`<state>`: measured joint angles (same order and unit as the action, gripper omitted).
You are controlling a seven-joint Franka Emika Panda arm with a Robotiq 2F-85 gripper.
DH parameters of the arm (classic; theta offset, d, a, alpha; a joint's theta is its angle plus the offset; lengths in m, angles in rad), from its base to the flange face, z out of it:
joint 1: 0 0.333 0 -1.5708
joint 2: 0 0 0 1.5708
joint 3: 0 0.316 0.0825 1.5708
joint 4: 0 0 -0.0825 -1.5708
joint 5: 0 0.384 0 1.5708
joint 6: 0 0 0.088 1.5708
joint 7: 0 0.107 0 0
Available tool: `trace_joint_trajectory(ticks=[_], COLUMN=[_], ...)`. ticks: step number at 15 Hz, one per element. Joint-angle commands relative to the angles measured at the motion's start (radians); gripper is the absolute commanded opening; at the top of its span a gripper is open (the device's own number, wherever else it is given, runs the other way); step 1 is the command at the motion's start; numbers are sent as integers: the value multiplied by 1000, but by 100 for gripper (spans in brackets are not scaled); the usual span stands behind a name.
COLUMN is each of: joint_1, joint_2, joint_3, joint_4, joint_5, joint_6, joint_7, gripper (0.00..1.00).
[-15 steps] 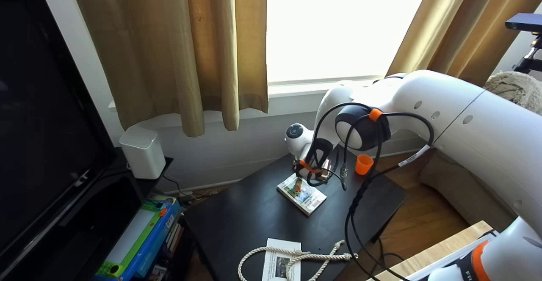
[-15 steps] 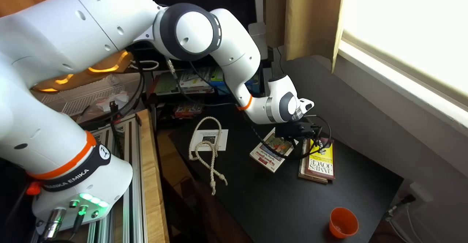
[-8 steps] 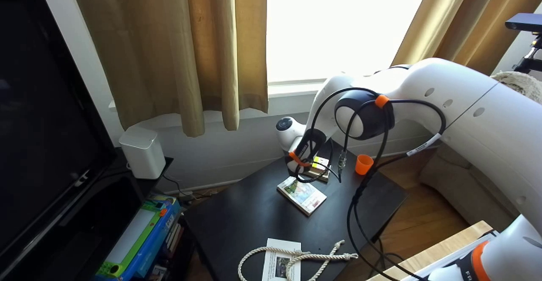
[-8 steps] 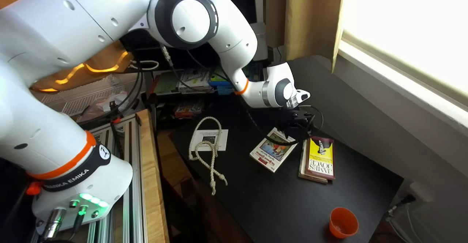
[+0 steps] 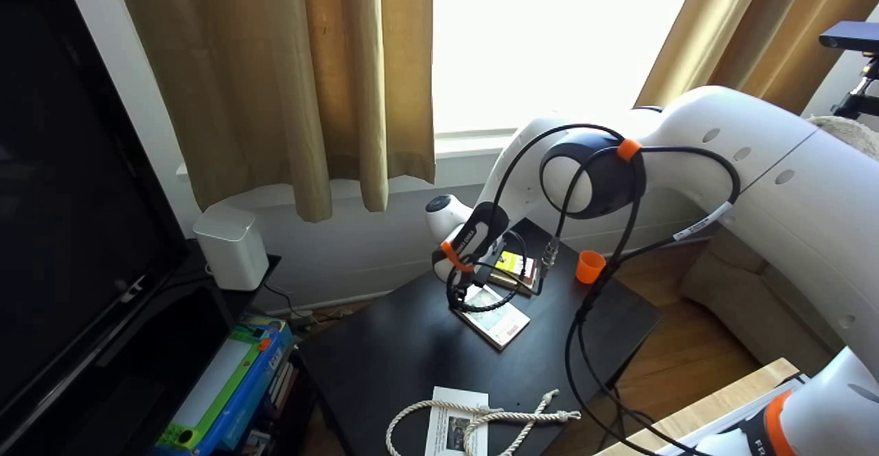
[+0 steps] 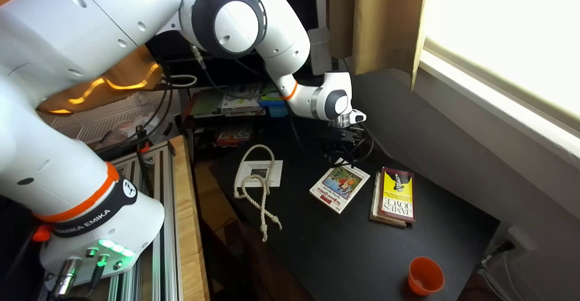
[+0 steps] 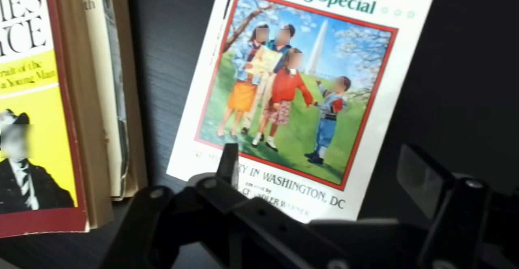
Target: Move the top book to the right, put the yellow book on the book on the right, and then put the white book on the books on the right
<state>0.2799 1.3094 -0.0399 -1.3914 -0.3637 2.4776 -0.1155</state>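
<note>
Well over to the left in an exterior view stands the arm's base (image 6: 122,221). Taking the white book (image 6: 340,186) there as the middle of a clock face, a printed sheet (image 6: 254,165) lies at nine o'clock with a rope (image 6: 263,209) looped across it. The white book itself lies flat and cover up on the black table (image 6: 349,246), the words "Spring Special" readable in the wrist view. At its twelve o'clock end the gripper (image 7: 324,163) hangs over it with its fingers (image 7: 421,184) spread wide; in the wrist view one overlaps the cover's lower part and its mate shows against the table beyond the book's side. I cannot tell whether either touches anything. At three o'clock, near the white book but apart from it, the yellow book (image 6: 398,195) lies flat on at least one more book (image 6: 376,201), whose pale edge shows on the nine o'clock side. Farther out, between four and five o'clock, an orange cup (image 6: 426,276) stands upright near the table's edge.
</note>
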Motion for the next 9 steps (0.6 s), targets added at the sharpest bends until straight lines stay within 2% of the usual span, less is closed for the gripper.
trace_joint_trajectory(ticks=[1,4,5,6,8,9], joint_1=[-41,-36,-37,-36,-36,-38], joint_2=[53,86,93,102,113,112], joint_3=[47,40,39,37,36,38], joint_4=[13,21,20,26,27,27], joint_5=[32,31,29,33,34,33], joint_6=[73,127,145,149,162,162], joint_7=[-17,-7,-13,-8,-10,-18], gripper=[100,100,97,73,71,64])
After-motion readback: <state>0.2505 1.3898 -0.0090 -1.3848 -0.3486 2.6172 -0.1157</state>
